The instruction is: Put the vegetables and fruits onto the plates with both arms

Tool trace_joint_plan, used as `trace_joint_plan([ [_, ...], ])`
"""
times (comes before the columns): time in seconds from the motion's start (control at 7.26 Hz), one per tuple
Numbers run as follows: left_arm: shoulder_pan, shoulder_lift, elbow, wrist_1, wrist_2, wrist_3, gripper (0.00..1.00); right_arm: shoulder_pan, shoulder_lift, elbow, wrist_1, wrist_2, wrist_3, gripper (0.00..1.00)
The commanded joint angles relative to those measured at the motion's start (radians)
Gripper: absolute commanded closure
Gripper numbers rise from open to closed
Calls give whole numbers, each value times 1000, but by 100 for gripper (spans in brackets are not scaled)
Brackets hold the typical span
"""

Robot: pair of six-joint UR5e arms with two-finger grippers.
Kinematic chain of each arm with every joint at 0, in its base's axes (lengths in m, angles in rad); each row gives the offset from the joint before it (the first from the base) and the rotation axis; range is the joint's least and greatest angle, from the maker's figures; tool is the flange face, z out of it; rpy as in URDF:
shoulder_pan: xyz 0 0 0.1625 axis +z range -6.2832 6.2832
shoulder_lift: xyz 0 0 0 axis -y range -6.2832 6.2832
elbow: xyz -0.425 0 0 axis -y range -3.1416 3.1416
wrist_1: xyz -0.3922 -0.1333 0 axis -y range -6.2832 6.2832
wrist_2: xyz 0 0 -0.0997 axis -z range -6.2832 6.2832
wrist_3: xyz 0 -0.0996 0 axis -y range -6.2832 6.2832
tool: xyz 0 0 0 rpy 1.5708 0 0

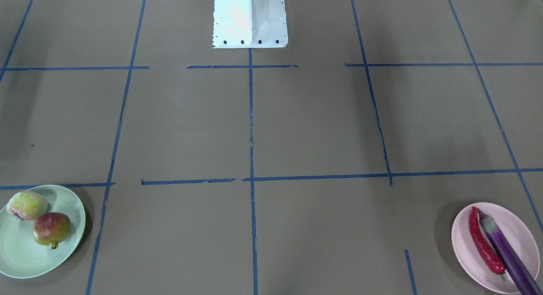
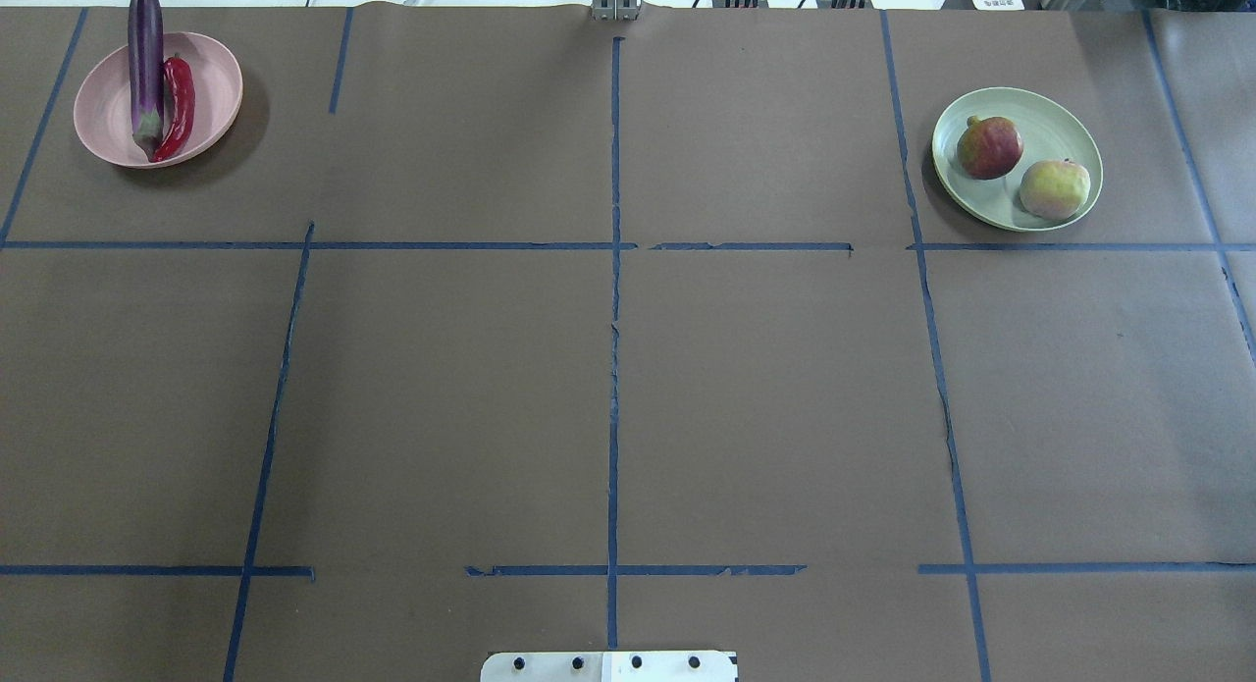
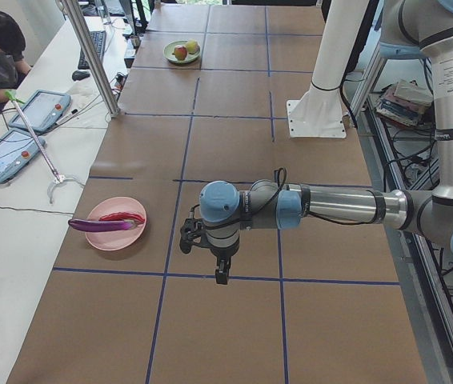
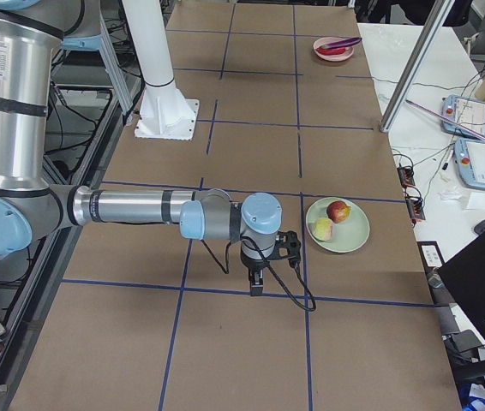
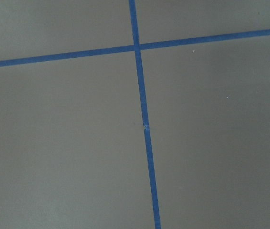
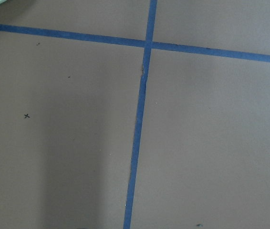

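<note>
Exterior left, left arm [image 3: 338, 206] stretched level, left pincer [image 3: 222, 278] pointing down, cannot tell if apart.

Four wide views; wrists near table [image 5: 54, 143]

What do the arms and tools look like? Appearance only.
Both alike: left arm and right arm are silver-grey tubes with light-blue joint caps and dark bands. Left tool and right tool are black, with looping black cables.
</note>
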Motion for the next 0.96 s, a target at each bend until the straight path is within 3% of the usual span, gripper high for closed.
trace_joint_plan([
  [0.0, -1, 8, 4, 4, 11, -5, 0, 0, -1, -1, 3, 1, 1, 0],
  [0.83, 1, 5, -12, 3, 11, 2, 0, 0, -1, -1, 5, -2, 1, 0],
])
